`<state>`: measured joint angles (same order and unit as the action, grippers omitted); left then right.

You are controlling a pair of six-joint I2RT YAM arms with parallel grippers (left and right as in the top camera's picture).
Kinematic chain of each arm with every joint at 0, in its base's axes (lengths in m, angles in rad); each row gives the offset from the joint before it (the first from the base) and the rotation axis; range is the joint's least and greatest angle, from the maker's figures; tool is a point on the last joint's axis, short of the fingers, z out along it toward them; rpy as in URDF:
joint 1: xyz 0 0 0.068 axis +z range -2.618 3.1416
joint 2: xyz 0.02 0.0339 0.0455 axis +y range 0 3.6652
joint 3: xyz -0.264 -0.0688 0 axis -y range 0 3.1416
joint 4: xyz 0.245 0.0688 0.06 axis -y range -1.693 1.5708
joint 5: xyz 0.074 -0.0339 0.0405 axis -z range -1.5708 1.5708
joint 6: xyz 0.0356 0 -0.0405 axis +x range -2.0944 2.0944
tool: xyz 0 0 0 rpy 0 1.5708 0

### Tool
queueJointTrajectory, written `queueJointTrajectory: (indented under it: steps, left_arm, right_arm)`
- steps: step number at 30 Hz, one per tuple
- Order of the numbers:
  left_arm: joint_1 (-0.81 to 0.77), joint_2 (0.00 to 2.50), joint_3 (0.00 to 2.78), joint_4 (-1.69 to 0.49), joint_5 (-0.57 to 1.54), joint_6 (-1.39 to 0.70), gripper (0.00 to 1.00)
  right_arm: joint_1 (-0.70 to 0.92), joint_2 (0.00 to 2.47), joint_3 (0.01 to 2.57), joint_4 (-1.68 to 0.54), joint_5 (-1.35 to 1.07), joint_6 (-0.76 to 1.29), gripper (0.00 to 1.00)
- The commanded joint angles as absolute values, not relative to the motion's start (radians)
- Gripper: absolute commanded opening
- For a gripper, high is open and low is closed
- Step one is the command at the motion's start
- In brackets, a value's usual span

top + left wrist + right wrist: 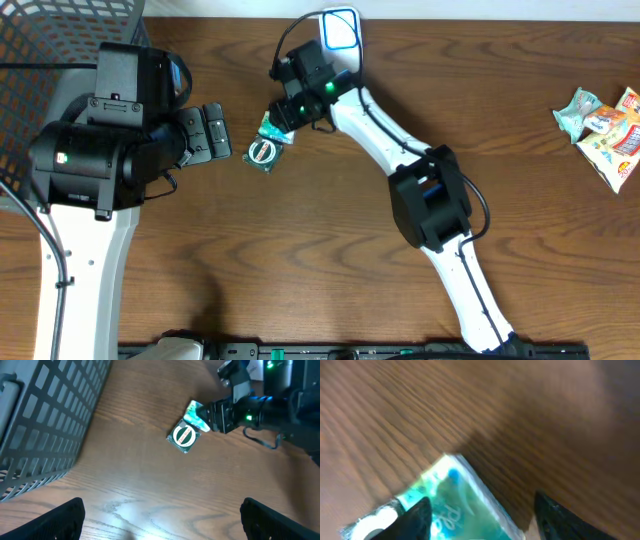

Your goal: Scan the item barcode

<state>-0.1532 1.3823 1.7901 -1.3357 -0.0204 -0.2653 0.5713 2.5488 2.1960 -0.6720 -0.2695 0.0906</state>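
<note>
The right wrist's view is smeared with blur, and all it gives is the green packet (465,505) lying on the wood between two dark fingers (417,520), its printing unreadable and no barcode to be made out. From above, the right gripper (281,117) sits over the packet's far end and hides that end. Its jaws stand on either side of the wrapper, but whether they are really pinching it I cannot tell. A separate dark green packet beside it shows a round white and red mark and lies flat on the brown table (300,260), about the middle of its far half, between the two arms. The left gripper (208,133) is just left of the packet and apart from it, with its jaws spread wide and nothing between them; in its own camera only the tips show, at the bottom corners. Just beyond the right arm's wrist, at the far edge, is a white object with a blue rim (341,29), partly covered, and I cannot say what it is. A small heap of snack packets (603,122) lies well off to the right, cut by the frame. The grey wire basket (50,40) fills the far left corner, half hidden under the left arm, and I cannot make out what it holds.
</note>
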Motion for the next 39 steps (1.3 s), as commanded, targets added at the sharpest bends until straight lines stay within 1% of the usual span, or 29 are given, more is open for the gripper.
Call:
queueJointTrajectory:
  steps: [1, 2, 3, 4, 5, 7, 11, 13, 15, 17, 20, 22, 26, 28, 29, 31, 33, 37, 39]
  left_arm:
    - [-0.150, 1.380, 1.784, -1.340, -0.014, -0.268, 0.98]
    - [-0.150, 1.380, 1.784, -1.340, -0.014, -0.268, 0.98]
    - [-0.150, 1.380, 1.784, -1.340, -0.014, -0.268, 0.98]
    - [-0.150, 1.380, 1.784, -1.340, -0.014, -0.268, 0.98]
    - [-0.150, 1.380, 1.784, -1.340, -0.014, -0.268, 0.98]
    - [-0.150, 1.380, 1.784, -1.340, -0.014, -0.268, 0.98]
    - [-0.150, 1.380, 1.784, -1.340, -0.014, -0.268, 0.98]
    - [-0.150, 1.380, 1.784, -1.340, -0.014, -0.268, 0.98]
    - [-0.150, 1.380, 1.784, -1.340, -0.014, -0.268, 0.97]
    - [-0.150, 1.380, 1.784, -1.340, -0.014, -0.268, 0.98]
    - [-0.150, 1.380, 1.784, -1.340, -0.014, -0.268, 0.98]
    - [-0.150, 1.380, 1.784, -1.340, -0.014, -0.268, 0.98]
    - [-0.150, 1.380, 1.784, -1.340, -0.014, -0.268, 0.98]
    - [-0.150, 1.380, 1.784, -1.340, -0.014, -0.268, 0.98]
    - [-0.150, 1.380, 1.784, -1.340, -0.014, -0.268, 0.98]
    - [-0.150, 1.380, 1.784, -1.340, -0.014, -0.268, 0.98]
    - [-0.150, 1.380, 1.784, -1.340, -0.014, -0.268, 0.98]
    - [-0.150, 1.380, 1.784, -1.340, -0.014, -0.268, 0.98]
    - [-0.150, 1.380, 1.784, -1.340, -0.014, -0.268, 0.98]
  right_arm:
    - [0.570, 2.562, 2.196, -0.731, -0.152, 0.088, 0.52]
    - [0.569, 2.562, 2.196, -0.758, -0.138, 0.088, 0.52]
    - [0.568, 2.560, 2.196, -0.777, -0.132, 0.088, 0.50]
    - [0.564, 2.551, 2.196, -0.833, -0.115, 0.088, 0.43]
    - [0.561, 2.543, 2.196, -0.871, -0.105, 0.089, 0.40]
    - [0.558, 2.519, 2.196, -0.960, -0.103, 0.089, 0.39]
    - [0.558, 2.458, 2.196, -1.148, -0.101, 0.089, 0.46]
    - [0.561, 2.426, 2.196, -1.253, -0.096, 0.089, 0.52]
    - [0.566, 2.395, 2.196, -1.349, -0.096, 0.089, 0.56]
    - [0.569, 2.360, 2.196, -1.419, -0.047, 0.087, 0.60]
    - [0.566, 2.352, 2.196, -1.392, -0.001, 0.009, 0.62]
    - [0.561, 2.358, 2.195, -1.349, -0.017, -0.107, 0.61]
    - [0.559, 2.364, 2.189, -1.317, -0.155, -0.362, 0.63]
    - [0.558, 2.364, 2.182, -1.316, -0.223, -0.467, 0.68]
    - [0.558, 2.364, 2.178, -1.314, -0.239, -0.495, 0.69]
    - [0.556, 2.364, 2.165, -1.295, -0.239, -0.503, 0.69]
    - [0.550, 2.364, 2.141, -1.262, -0.241, -0.502, 0.73]
    - [0.540, 2.364, 2.077, -1.196, -0.255, -0.502, 0.73]
    - [0.532, 2.364, 2.049, -1.174, -0.278, -0.502, 0.70]
